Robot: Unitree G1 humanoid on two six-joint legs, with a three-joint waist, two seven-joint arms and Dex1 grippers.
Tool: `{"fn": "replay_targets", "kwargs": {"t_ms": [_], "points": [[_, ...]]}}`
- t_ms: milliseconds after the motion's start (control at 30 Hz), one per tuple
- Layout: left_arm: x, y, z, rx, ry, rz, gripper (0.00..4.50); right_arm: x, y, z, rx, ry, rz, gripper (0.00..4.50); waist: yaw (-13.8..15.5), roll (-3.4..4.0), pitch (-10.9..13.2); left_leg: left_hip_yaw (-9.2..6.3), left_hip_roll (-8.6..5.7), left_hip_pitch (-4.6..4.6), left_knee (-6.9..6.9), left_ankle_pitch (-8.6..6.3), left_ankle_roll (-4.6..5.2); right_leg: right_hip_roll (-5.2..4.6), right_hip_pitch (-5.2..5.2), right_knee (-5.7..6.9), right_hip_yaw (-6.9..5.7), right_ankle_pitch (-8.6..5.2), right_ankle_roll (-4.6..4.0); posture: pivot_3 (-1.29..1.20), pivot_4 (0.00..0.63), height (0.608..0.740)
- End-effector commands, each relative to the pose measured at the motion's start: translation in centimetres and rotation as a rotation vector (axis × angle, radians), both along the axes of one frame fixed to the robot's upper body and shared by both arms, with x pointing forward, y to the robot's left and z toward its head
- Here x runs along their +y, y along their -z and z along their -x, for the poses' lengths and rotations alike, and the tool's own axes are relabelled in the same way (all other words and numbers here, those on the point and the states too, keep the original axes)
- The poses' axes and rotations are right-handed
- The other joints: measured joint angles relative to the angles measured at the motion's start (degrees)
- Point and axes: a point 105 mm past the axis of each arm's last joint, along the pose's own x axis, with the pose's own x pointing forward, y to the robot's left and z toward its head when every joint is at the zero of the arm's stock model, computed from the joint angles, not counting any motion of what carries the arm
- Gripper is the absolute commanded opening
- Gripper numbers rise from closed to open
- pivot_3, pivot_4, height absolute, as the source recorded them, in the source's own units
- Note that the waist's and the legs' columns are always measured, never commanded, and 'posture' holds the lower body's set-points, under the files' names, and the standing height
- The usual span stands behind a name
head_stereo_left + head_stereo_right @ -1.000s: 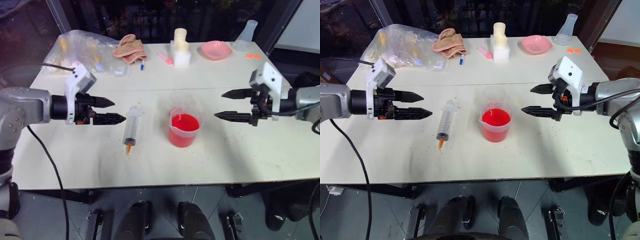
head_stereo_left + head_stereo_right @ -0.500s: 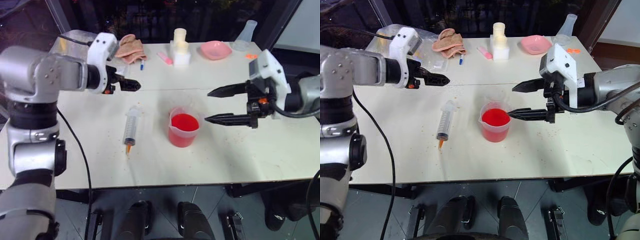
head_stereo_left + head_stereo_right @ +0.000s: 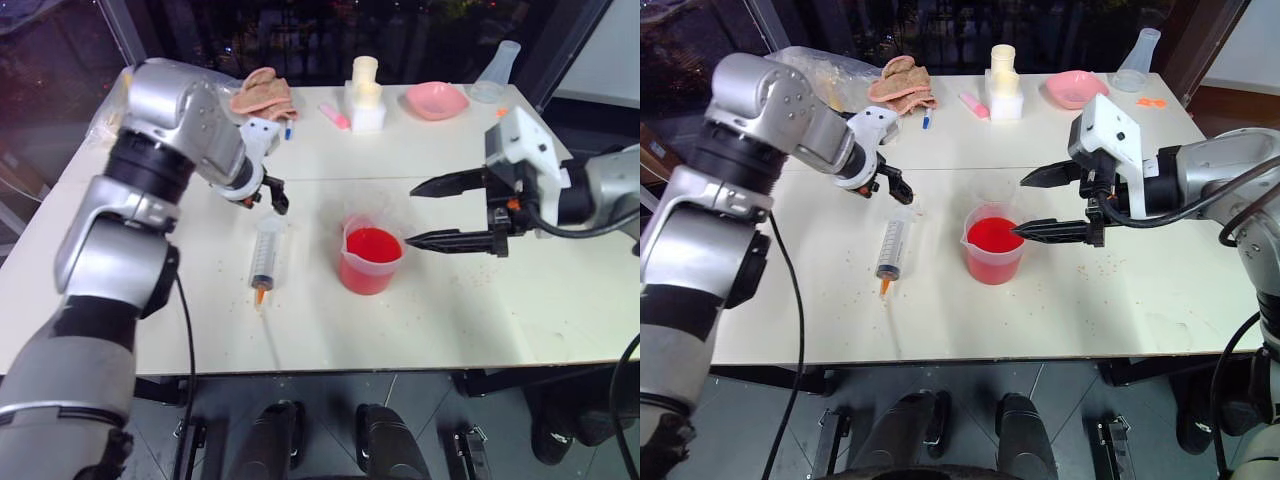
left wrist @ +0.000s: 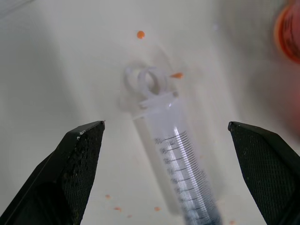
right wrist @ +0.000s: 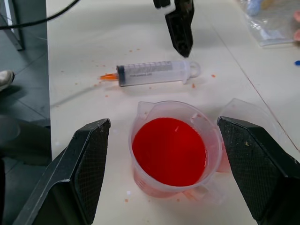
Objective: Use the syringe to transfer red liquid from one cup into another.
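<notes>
The syringe (image 3: 264, 255) lies flat on the white table (image 3: 500, 300), orange tip toward me, plunger end away. My left gripper (image 3: 268, 203) points steeply down just above that plunger end (image 4: 145, 79), open, with one finger on each side and nothing held. The beaker of red liquid (image 3: 371, 260) stands to the right of the syringe. Directly behind it stands the empty clear cup (image 5: 243, 112). My right gripper (image 3: 410, 215) hovers open at the beaker's right side, its lower finger near the rim, not touching.
Along the table's far edge lie a plastic bag (image 3: 815, 70), a crumpled cloth (image 3: 262, 95), a blue-capped pen (image 3: 287, 130), a pink marker (image 3: 332, 117), white bottles (image 3: 364, 95), a pink bowl (image 3: 436, 100) and a conical flask (image 3: 497, 70). Small orange specks dot the table.
My left arm swung in from the left, and its gripper turned from level to pointing down over the syringe's plunger end. My right gripper shifted slightly left toward the beaker. Both stayed open.
</notes>
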Motion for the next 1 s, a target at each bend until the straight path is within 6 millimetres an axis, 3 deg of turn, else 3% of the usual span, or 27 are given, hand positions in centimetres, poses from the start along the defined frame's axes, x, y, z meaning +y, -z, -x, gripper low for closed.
{"fn": "replay_targets", "kwargs": {"t_ms": [33,333,733,1000], "points": [[0.3,0.7,0.2,0.079,-0.107,-0.028,4.46,-0.1,-1.4,-0.2,-0.055,0.006,-0.01,3.81,0.0,0.0,0.0,0.0,0.0,-0.01,0.0,0.0,0.0,0.01,0.0,-0.01,-0.01,0.0,0.0,0.0,0.15,0.74],[0.5,3.9,0.8,0.194,-0.208,-0.082,4.46,0.3,-2.3,0.2,-0.047,-0.01,-0.024,3.81,0.0,-0.02,0.0,0.02,0.0,-0.03,-0.01,0.03,-0.06,-0.04,-0.05,0.04,0.01,0.0,0.0,0.0,0.15,0.74],[0.3,6.8,0.3,0.166,-0.322,-0.067,4.46,-0.1,-2.0,0.7,-0.031,0.003,0.02,3.81,0.1,-0.05,0.0,0.0,-0.03,-0.05,-0.01,0.06,-0.16,-0.09,-0.04,0.04,-0.01,0.01,0.01,0.0,0.15,0.74],[-0.5,7.1,-0.1,0.128,-0.375,-0.008,2.16,-0.6,-2.2,0.7,-0.041,0.041,0.028,3.81,0.1,-0.05,0.0,0.02,-0.03,-0.04,0.0,0.04,-0.2,-0.1,-0.03,0.05,-0.02,0.02,0.03,0.0,0.15,0.74]]}}
